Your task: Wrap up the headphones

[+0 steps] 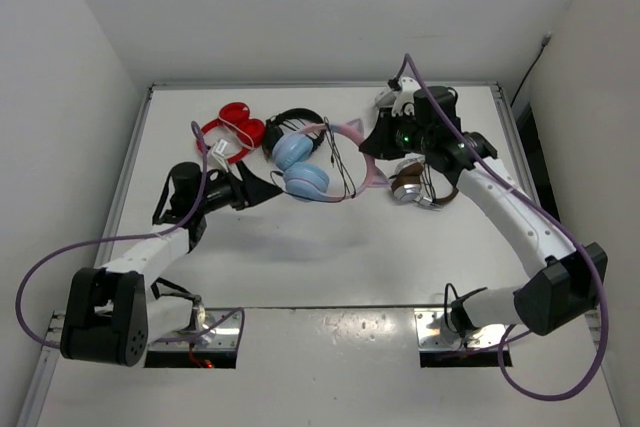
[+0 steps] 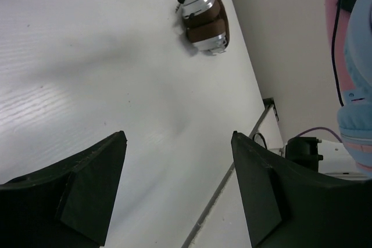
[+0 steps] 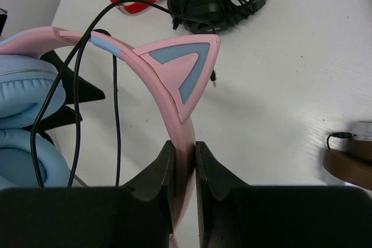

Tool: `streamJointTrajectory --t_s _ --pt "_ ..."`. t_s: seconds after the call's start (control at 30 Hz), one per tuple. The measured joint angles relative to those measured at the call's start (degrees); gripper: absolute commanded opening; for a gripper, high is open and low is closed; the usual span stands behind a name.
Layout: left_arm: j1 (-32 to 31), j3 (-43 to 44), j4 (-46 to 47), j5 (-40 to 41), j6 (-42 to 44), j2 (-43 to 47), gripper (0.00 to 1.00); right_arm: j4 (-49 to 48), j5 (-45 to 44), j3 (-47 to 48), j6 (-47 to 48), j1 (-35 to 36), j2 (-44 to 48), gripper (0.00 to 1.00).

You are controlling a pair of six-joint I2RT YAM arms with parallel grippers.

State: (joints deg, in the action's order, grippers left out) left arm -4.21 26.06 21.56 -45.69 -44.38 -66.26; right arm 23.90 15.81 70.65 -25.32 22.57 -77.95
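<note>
Pinching the pink headband of the headphones just below one cat ear, the right fingers hold them over the counter, ear cups cut off at the frame edge. The left fingers gape wide, empty, beside the cups; the end of the cable cannot be traced.

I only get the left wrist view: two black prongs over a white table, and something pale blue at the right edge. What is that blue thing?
Observer: An ear cup of the light blue headphones with a pink cat-ear headband. The right gripper is shut on that headband.
Operator: Is their cord tidied up?
Observer: No. The thin black cable hangs in loose loops across the headband.
Operator: I see one brown-and-silver pair. Any others?
Observer: Yes, a red pair and a black pair lie side by side towards the far side of the table.
</note>
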Motion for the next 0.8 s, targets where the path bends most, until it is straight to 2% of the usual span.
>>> streamJointTrajectory --t_s 0.13,0.33,0.57,0.8 --pt "-2.5 -0.2 6.9 2.1 -4.0 -0.2 0.79 0.2 1.4 1.1 -1.8 0.0 0.0 0.0" --pt "-8.3 -1.2 15.5 10.2 -6.2 -0.5 0.78 0.1 3.0 3.6 -5.2 0.0 -1.1 0.0" --pt "-11.2 -2.8 20.2 17.0 -6.5 -5.5 0.75 0.0 3.9 7.6 -7.6 -0.6 -4.7 0.0" --pt "-13.6 -1.8 24.8 19.4 -5.7 -10.8 0.76 -1.2 4.4 9.6 -9.3 -0.7 -7.7 0.0"
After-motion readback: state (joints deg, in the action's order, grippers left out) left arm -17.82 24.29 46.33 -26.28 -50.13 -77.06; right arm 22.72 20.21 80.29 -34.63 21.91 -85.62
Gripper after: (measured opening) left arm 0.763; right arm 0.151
